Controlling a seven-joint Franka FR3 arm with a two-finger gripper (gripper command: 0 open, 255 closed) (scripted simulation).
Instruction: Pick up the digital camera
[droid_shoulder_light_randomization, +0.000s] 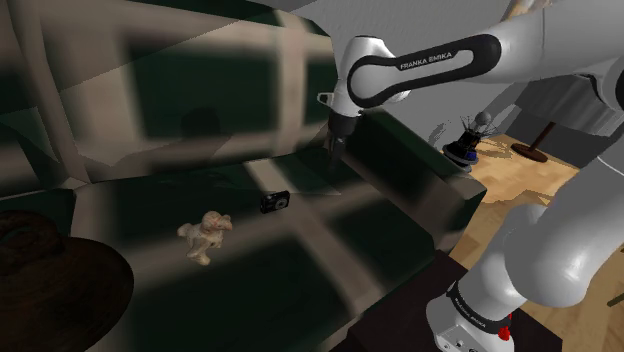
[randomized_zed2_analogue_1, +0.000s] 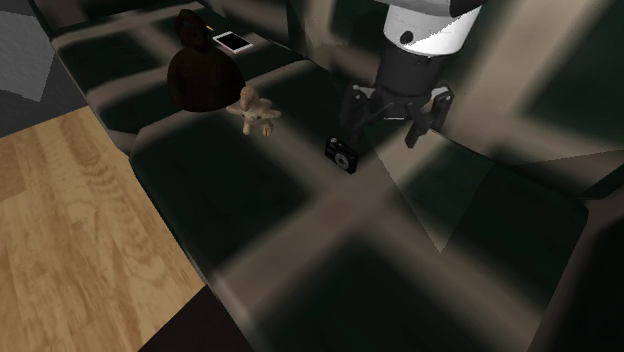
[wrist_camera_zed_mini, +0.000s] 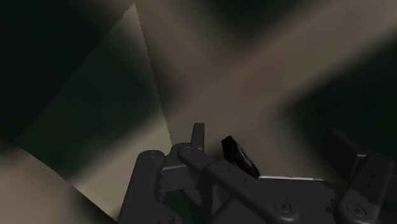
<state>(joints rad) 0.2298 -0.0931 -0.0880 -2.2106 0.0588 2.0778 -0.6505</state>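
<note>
On the sofa seat (droid_shoulder_light_randomization: 300, 270), toward its back edge, the small black digital camera (droid_shoulder_light_randomization: 275, 202) is laid flat. The hand (randomized_zed2_analogue_1: 385, 135) is positioned above the seat, just beside the camera, with its fingers spread wide and nothing gripped. The approach step is judged to be in hand. Next, the hand must be centred over the camera and lowered until the body is straddled, then closed.

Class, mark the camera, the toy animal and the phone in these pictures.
camera (droid_shoulder_light_randomization: 275, 201): shoulder view, middle of its black body.
toy animal (droid_shoulder_light_randomization: 204, 236): shoulder view, its tan body.
phone (randomized_zed2_analogue_1: 233, 42): second exterior view, its white face.
</note>
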